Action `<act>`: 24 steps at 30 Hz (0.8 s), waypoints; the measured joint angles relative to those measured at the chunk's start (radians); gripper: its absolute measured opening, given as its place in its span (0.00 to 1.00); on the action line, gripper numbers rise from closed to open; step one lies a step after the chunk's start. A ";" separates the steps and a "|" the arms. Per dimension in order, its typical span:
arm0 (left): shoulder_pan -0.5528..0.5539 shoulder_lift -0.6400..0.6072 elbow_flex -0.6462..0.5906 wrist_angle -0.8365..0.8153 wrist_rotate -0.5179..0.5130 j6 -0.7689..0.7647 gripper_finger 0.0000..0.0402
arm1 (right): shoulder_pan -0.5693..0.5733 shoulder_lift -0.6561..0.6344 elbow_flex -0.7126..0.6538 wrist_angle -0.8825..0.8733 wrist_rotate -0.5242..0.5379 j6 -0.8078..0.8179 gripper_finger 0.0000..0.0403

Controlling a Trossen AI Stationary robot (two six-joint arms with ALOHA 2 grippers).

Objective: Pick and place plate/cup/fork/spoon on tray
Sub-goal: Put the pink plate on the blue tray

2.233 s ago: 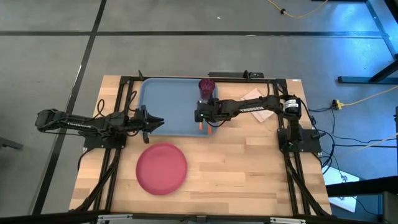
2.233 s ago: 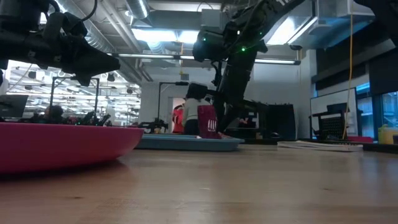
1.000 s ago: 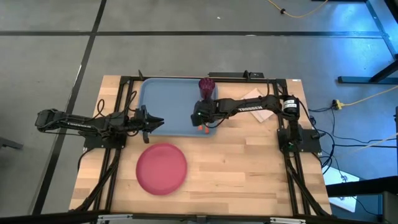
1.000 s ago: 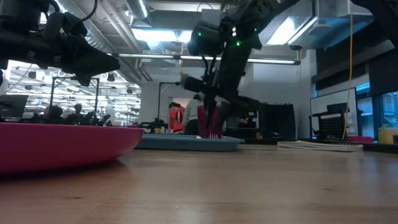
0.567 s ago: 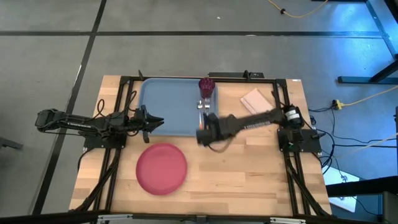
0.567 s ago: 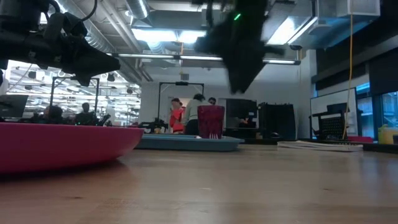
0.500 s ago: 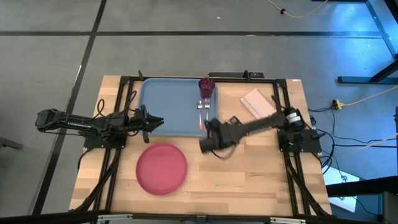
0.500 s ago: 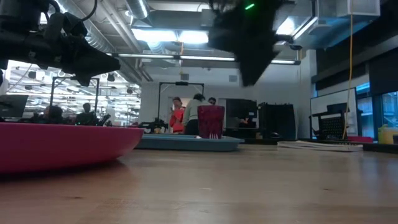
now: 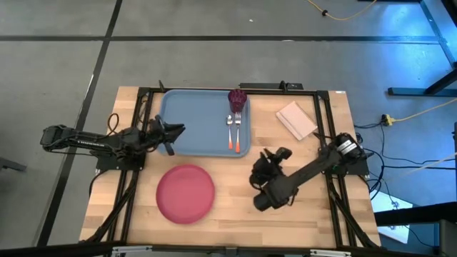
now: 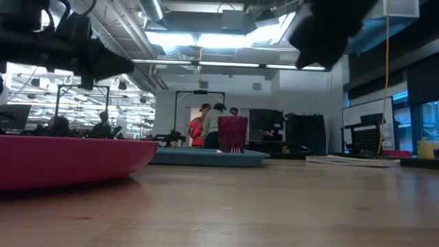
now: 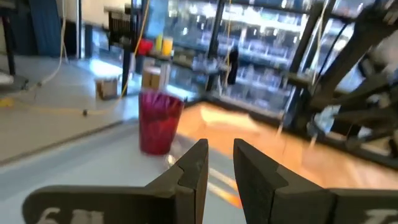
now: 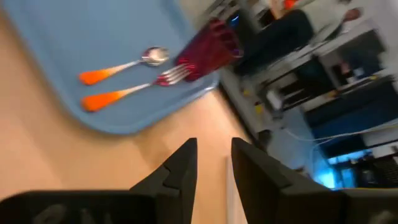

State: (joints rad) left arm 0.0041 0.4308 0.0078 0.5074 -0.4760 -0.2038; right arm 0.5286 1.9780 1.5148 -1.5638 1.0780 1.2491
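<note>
The light-blue tray (image 9: 200, 118) lies at the table's far side. On its right part stand the maroon cup (image 9: 237, 98), the spoon (image 9: 230, 132) and the fork (image 9: 237, 133), side by side, orange handles toward the near edge. They also show in the right wrist view: spoon (image 12: 134, 63), fork (image 12: 143, 87), cup (image 12: 208, 46). The pinkish-red plate (image 9: 186, 193) lies on the table in front of the tray. My left gripper (image 9: 178, 129) hovers over the tray's left edge, slightly open and empty. My right gripper (image 9: 265, 168) is over the bare table right of the plate, slightly open and empty.
A pale folded napkin (image 9: 296, 120) lies on the table right of the tray. Bare wood lies between the plate and the right arm. In the low view, people stand in the room behind the cup (image 10: 233, 134).
My right gripper has pulled back from over the tray's right part, up and toward the table's near right, to the bare wood right of the plate. The fork and spoon lie on the tray where it was. My left gripper has swung slightly toward the far edge.
</note>
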 joint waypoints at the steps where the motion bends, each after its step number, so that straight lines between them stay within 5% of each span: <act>1: 0.000 -0.001 0.000 0.020 -0.002 0.010 0.17 | 0.002 -0.005 -0.035 -0.010 0.017 0.047 0.26; 15: 0.005 0.000 0.000 0.076 -0.020 0.074 0.17 | -0.079 -0.257 -0.552 -0.008 0.458 0.553 0.26; 24: 0.005 0.000 0.000 0.111 -0.151 0.136 0.17 | -0.060 -0.452 -0.731 -0.001 0.489 0.801 0.26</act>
State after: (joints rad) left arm 0.0090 0.4309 0.0078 0.6180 -0.6267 -0.0677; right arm 0.4689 1.5260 0.7839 -1.5646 1.5668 2.0501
